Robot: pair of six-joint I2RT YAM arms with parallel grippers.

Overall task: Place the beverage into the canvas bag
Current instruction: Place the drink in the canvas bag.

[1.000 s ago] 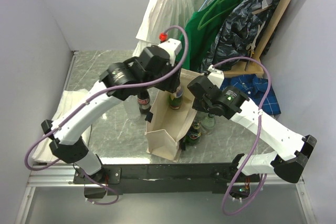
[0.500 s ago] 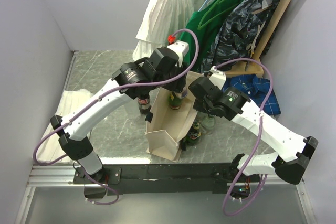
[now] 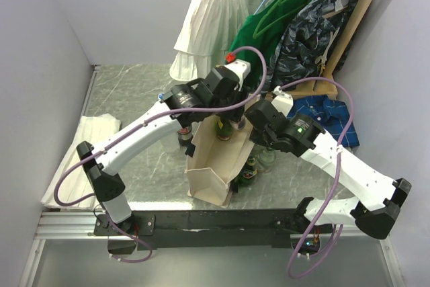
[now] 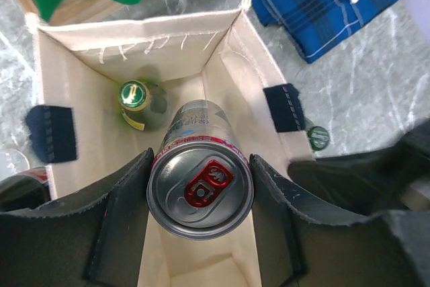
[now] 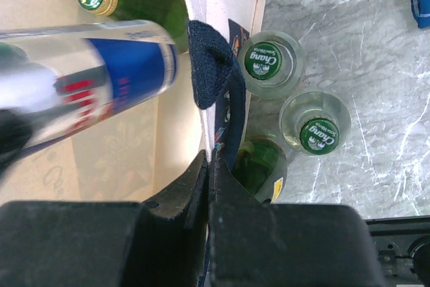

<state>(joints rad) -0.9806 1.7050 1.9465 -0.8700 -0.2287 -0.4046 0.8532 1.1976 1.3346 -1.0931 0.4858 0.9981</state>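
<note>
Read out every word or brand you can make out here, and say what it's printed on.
"Chang": green cap of the clear bottle beside the canvas bag.
"Chang": green cap of the second clear bottle.
Smaller print under both: too small to read.
On the can: rim print too small, red side lettering blurred.
On the green bottle inside the bag: gold cap emblem, unreadable.

arms [image 3: 144,132]: white shells | joints [image 3: 186,97]: black | cables [image 3: 56,189]: purple | LED [image 3: 293,126]: green
</note>
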